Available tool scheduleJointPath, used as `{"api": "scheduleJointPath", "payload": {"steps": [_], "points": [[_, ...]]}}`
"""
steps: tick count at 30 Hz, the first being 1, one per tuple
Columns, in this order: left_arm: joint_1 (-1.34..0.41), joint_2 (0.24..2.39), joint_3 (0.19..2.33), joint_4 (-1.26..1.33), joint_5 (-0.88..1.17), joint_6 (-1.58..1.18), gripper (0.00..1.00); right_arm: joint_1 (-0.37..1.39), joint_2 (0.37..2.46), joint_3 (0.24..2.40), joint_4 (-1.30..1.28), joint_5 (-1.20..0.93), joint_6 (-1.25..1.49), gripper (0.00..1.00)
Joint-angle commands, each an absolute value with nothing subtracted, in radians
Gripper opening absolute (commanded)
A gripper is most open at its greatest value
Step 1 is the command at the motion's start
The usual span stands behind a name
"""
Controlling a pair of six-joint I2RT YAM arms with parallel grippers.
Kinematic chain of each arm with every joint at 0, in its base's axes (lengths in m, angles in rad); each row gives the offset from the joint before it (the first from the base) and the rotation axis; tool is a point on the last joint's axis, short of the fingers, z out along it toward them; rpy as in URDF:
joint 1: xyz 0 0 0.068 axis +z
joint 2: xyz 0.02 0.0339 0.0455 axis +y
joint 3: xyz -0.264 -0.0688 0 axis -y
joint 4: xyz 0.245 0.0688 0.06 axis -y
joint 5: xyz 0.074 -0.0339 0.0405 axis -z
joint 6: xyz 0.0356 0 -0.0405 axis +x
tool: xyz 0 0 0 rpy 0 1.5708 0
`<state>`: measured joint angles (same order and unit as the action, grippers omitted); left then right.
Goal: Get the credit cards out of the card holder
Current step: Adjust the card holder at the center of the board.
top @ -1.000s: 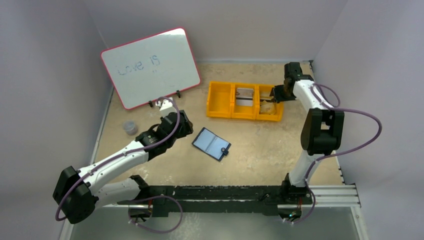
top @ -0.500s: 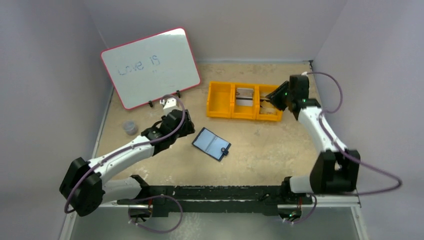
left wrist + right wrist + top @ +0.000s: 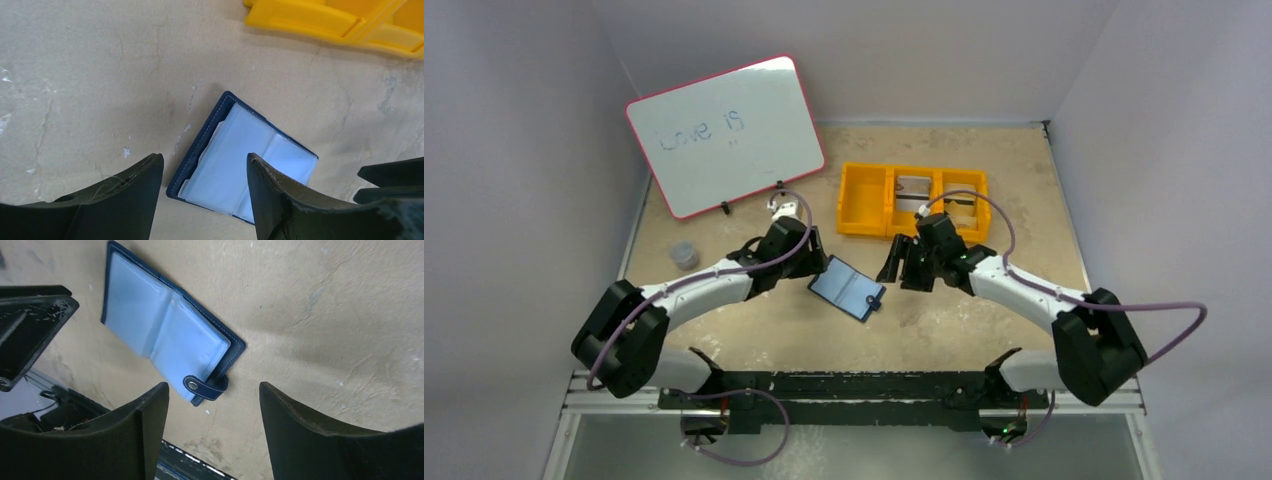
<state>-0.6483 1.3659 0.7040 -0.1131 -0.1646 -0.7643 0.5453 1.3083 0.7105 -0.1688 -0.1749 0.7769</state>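
Over the last second the right gripper [image 3: 892, 270] swung from the orange tray [image 3: 864, 200] down beside the card holder [image 3: 848, 287], which lies open on the table [image 3: 1024, 180] between it and the left gripper [image 3: 816, 262]; a greyish credit card [image 3: 913, 186] sits in the tray's middle compartment. Left wrist view: fingers [image 3: 125, 200] spread wide, holder's corner showing between them. Right wrist view: fingers [image 3: 310, 435] wide too, gripping nothing, snap tab [image 3: 206, 386] just ahead.

The card holder [image 3: 165, 335] has a matt navy stitched cover, glossy see-through plastic pockets [image 3: 132, 307] and a metal snap [image 3: 191, 384]. The tabletop [image 3: 100, 75] is rough and matt, the tray [image 3: 320, 22] smooth plastic, the left claw [image 3: 205, 159] scuffed black.
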Motion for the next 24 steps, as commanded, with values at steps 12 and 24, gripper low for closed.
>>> {"api": "scheduleJointPath", "payload": {"steps": [12, 24], "points": [[-0.641, 1.49, 0.603, 0.115, 0.089, -0.784, 0.52, 0.622, 1.494, 0.717, -0.05, -0.185, 0.807, 0.69], [-0.642, 1.039, 0.518, -0.112, -0.178, -0.861, 0.57, 0.601, 1.31, 0.935, -0.323, 0.318, 0.787, 0.76]]}}
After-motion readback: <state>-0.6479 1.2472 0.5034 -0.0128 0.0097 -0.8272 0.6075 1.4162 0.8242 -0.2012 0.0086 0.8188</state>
